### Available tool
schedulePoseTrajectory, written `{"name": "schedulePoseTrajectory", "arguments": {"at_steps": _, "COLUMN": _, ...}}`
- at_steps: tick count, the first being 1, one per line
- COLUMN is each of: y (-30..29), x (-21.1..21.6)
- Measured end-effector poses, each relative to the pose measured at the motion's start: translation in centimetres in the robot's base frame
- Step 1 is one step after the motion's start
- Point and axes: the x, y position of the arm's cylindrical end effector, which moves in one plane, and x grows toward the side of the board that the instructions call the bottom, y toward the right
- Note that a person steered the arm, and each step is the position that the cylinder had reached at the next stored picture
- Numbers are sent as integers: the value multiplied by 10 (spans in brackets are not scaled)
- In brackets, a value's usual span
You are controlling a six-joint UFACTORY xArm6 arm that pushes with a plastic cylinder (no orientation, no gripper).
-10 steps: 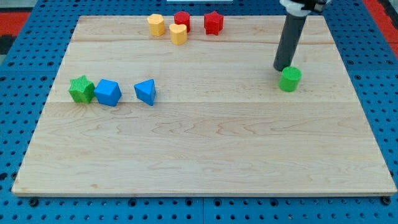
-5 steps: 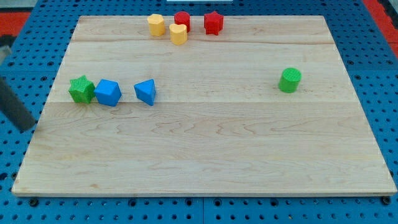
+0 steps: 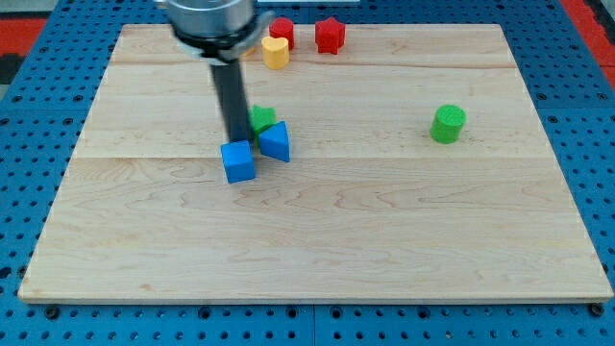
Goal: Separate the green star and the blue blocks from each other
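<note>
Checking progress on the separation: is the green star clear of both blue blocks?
No. The green star sits right against the blue triangular block, with my tip beside them above the blue cube.

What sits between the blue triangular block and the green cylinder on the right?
Nothing: in the camera view, only bare board separates the blue triangular block from the green cylinder. My tip and the green star lie at the triangle's other side.

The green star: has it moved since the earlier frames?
Yes. The green star has shifted toward the view's right, closer to the unmoved green cylinder. It now sits behind my tip, beside the blue blocks.
</note>
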Motion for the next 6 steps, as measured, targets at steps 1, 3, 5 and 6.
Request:
{"name": "schedulePoseTrajectory", "arguments": {"at_steps": 1, "y": 51, "x": 0}}
{"name": "schedulePoseTrajectory", "arguments": {"at_steps": 3, "y": 57, "x": 14}}
{"name": "schedulePoseTrajectory", "arguments": {"at_steps": 5, "y": -41, "x": 16}}
{"name": "schedulePoseTrajectory", "arguments": {"at_steps": 6, "y": -100, "x": 16}}
